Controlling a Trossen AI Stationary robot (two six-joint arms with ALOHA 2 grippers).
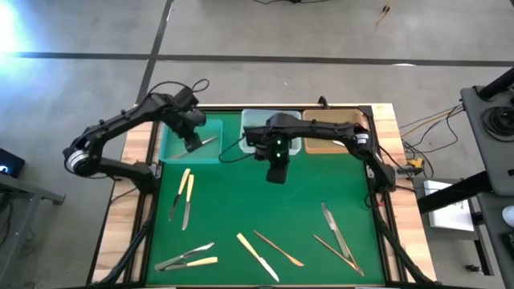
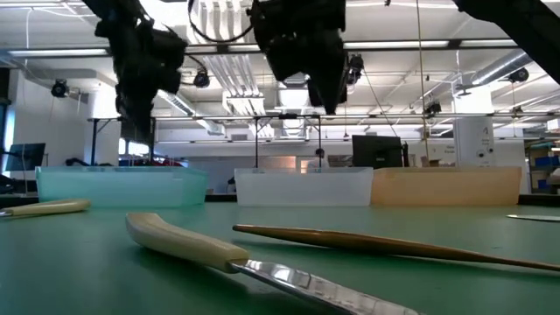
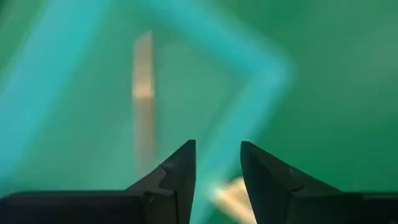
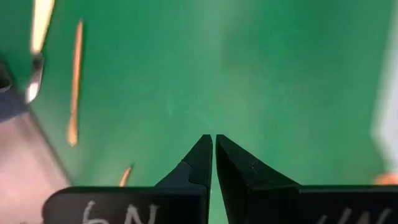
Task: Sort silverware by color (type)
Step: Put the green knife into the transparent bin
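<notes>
High view | L gripper (image 1: 192, 144) over teal tray (image 1: 170, 147), back-left mat corner, fingers parted, empty | R gripper (image 1: 275, 174) closed, empty | silverware (image 1: 186, 197) on mat

Silverware (image 1: 265, 255) lay scattered flat across my mat from four to eight o'clock, silver, bronze, cream-handled.

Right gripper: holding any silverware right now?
No. The right gripper is shut with nothing between its fingertips, over bare green mat.
</notes>
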